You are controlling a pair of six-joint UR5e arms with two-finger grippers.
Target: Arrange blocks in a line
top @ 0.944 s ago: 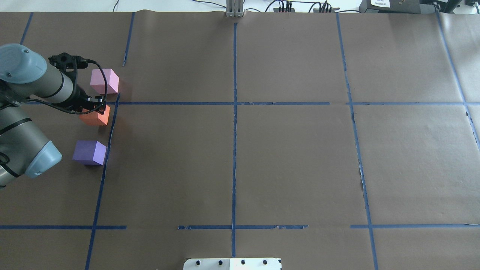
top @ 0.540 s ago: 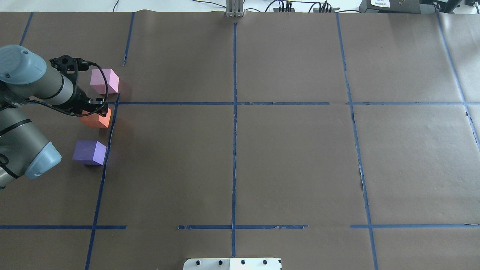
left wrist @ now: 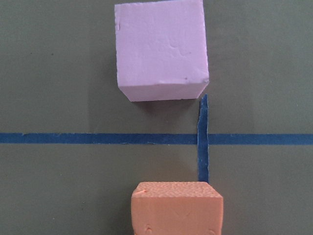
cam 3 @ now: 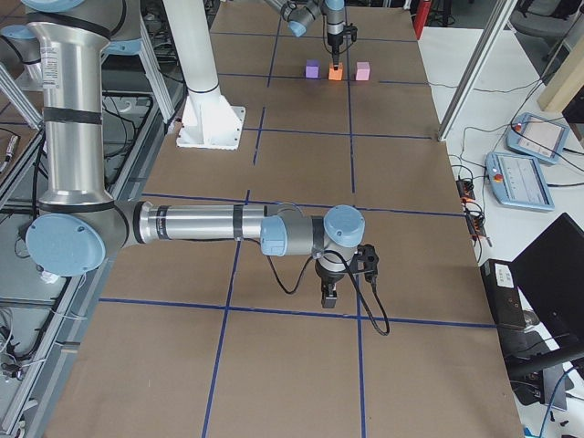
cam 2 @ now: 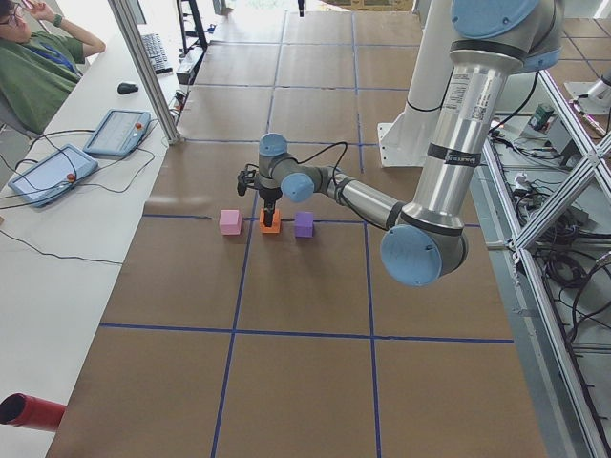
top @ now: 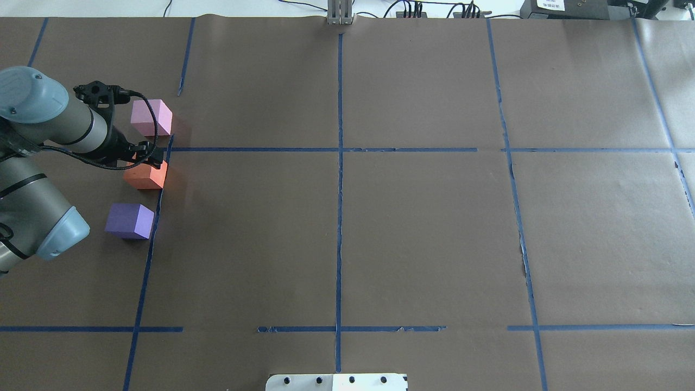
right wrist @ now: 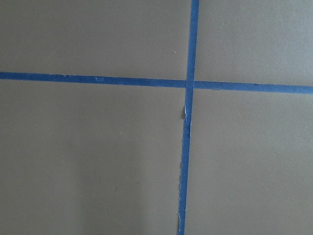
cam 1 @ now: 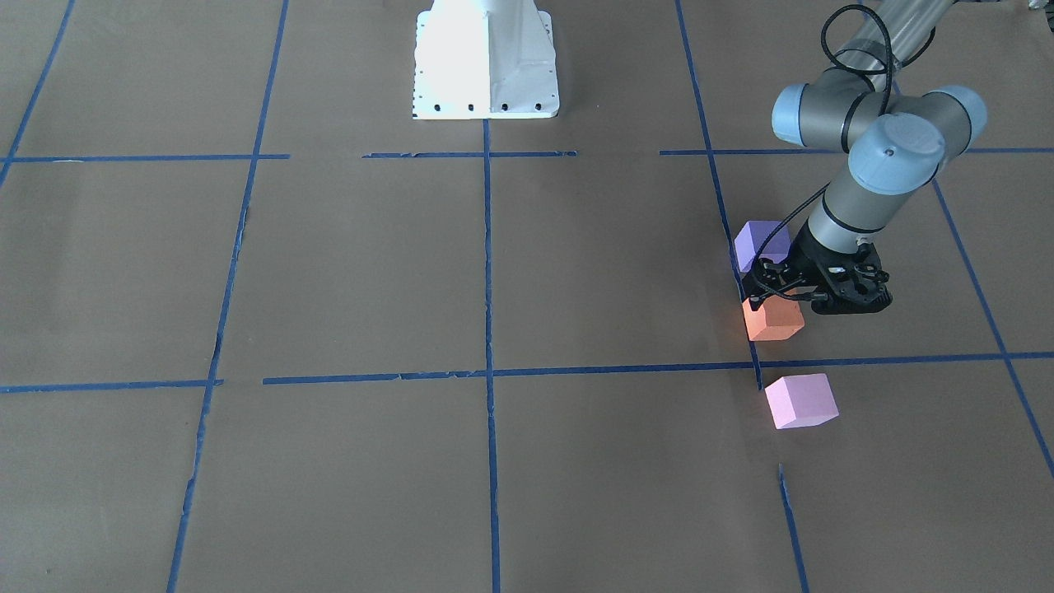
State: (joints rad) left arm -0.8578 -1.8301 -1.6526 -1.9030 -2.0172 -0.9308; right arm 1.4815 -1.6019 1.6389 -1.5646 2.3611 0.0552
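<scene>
**Left gripper is open over the orange block in the middle of a row of three**

A table covered in brown paper (top: pixel 412 228) is marked into squares with blue tape lines (top: pixel 340 217). All three blocks are on the robot's left side of the table, spaced apart along one tape line that runs away from the robot.

The pink block (top: pixel 152 117) is farthest from the robot, just past a crossing tape line. The orange block (top: pixel 145 177) is in the middle, with one edge at the tape line. The purple block (top: pixel 129 220) is nearest the robot, just beside the same line. No block touches another.

The left gripper (cam 1: pixel 771 290) points straight down onto the orange block, with its fingers apart. Whether the block rests on the paper cannot be told.

The left wrist camera looks past the orange block to the pink block beyond the crossing tape.

The right gripper (cam 3: pixel 329 294) points down near a tape crossing, well away from the blocks. Whether its fingers are apart or together cannot be told.
</scene>
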